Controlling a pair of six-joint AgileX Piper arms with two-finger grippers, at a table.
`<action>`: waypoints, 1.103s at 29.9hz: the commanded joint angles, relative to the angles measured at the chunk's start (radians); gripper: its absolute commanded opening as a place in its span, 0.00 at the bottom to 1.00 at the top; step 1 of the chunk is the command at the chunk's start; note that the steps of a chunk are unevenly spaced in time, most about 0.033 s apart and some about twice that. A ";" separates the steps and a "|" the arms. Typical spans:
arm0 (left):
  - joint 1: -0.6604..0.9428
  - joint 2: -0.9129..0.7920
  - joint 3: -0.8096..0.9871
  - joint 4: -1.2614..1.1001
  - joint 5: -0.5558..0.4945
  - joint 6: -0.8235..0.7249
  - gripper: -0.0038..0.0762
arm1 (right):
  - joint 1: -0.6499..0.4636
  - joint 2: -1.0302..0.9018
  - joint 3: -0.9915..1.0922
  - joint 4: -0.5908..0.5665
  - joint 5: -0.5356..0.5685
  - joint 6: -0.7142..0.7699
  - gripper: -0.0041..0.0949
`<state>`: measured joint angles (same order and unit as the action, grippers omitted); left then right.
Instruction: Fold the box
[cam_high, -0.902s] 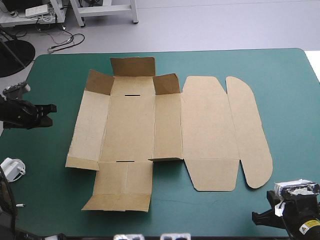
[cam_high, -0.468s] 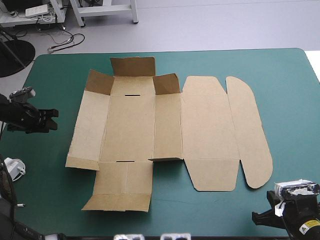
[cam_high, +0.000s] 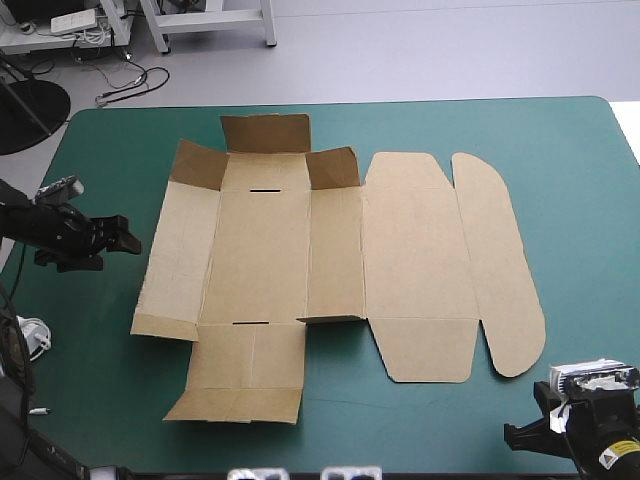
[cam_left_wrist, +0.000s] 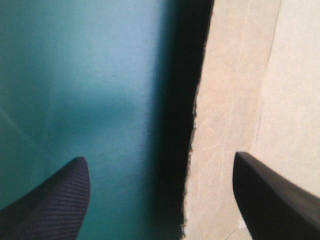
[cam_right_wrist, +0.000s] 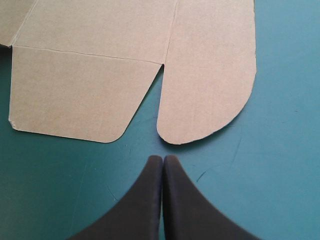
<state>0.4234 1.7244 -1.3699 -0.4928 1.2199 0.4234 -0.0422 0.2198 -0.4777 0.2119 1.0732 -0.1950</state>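
On the tabletop, a teal-green cover (cam_high: 420, 420), stretched smooth to every edge and rounded at the far corners. Shows faint scratches toward the near right corner. At the left edge, close to the near left corner, a small white object (cam_high: 33, 334), partly hidden; cannot tell what.

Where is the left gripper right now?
In the high view the left gripper hovers over the table's left side, at the box's left edge, jaws open.

Broad black fin-shaped jaws, one finely ribbed.
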 joint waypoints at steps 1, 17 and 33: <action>-0.038 -0.013 -0.017 -0.061 0.071 0.009 0.76 | 0.003 0.014 -0.027 0.007 -0.055 -0.003 0.03; -0.211 0.093 -0.004 -0.100 0.077 -0.003 0.73 | 0.003 0.014 -0.027 0.007 -0.062 0.043 0.03; -0.275 0.130 0.014 -0.177 0.060 0.001 0.04 | 0.003 0.014 -0.027 0.007 -0.062 0.043 0.03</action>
<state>0.1611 1.8946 -1.3422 -0.5988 1.2101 0.4291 -0.0422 0.2198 -0.4777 0.2119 1.0723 -0.1518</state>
